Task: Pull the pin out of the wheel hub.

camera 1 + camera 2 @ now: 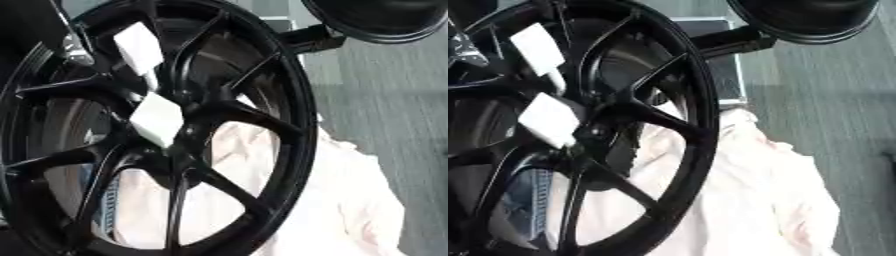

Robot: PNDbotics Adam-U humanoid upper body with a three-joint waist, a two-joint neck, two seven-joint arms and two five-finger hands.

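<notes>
Two white blocks (156, 119) sit against the black wheel hub (179, 150), one at the centre where the spokes meet, the other (138, 47) higher up, near the rim (302, 125); whether either belongs to the pin cannot be told. The wheel stands tilted and fills most of both views. Behind it lies a pale pink cloth (754, 200) on a grey floor (833, 100). Another dark round object (807, 20) shows at the top right. A patterned dark shape (464, 47) appears at the left edge of the right eye view; if it is a hand, its state cannot be told.
</notes>
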